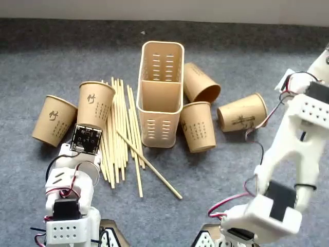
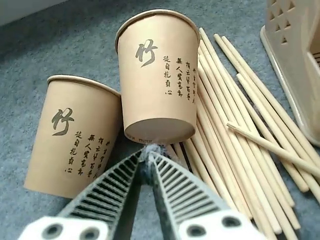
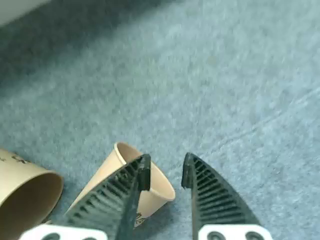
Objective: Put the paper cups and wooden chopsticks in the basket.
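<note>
Our left tool, closed empty, sits just beside a paper cup; our right tool, slightly parted, overhangs another cup.

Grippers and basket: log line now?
basket: empty | left gripper: shut, at base of paper cup | right gripper: open, by fallen paper cup

There are 5 paper cups: 2 on one side of the basket and 3 on the other. The basket is just 1, split into 2 compartments. The wooden chopsticks number well over 10 (packed too closely for an exact count), and 1 slanted chopstick lies across the rest. 2 arms stand at the desk, the left arm and the right arm.
</note>
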